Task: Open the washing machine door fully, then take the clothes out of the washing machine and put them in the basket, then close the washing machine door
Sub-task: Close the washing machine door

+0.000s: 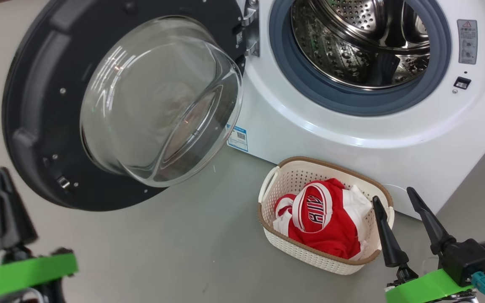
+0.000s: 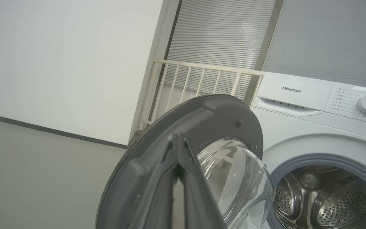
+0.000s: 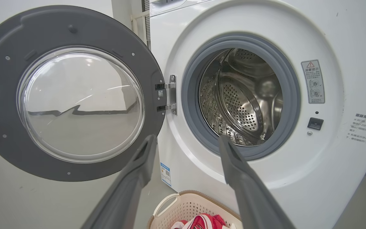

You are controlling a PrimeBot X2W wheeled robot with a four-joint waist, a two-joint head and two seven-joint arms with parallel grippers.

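Observation:
The washing machine door (image 1: 49,105) (image 3: 71,92) (image 2: 157,152) stands swung wide open to the left of the white washing machine (image 1: 352,122) (image 3: 265,38) (image 2: 297,127). Its steel drum (image 1: 360,42) (image 3: 243,98) shows no fabric. Red clothes (image 1: 322,216) (image 3: 203,221) with white trim lie in the cream basket (image 1: 276,235) (image 3: 183,210) on the floor in front of the machine. My left gripper (image 1: 0,174) (image 2: 178,138) is shut on nothing, low at the left near the door's lower edge. To the basket's right, my right gripper (image 1: 394,195) (image 3: 186,140) is open and holds nothing.
Grey floor (image 1: 183,244) spreads around the basket. A white wall with a dark baseboard (image 2: 52,130), a cream railing (image 2: 202,79) and a blind-covered window (image 2: 221,35) stand behind the machine's left side. Warning labels (image 3: 312,81) and the door latch slot (image 3: 315,123) sit right of the drum.

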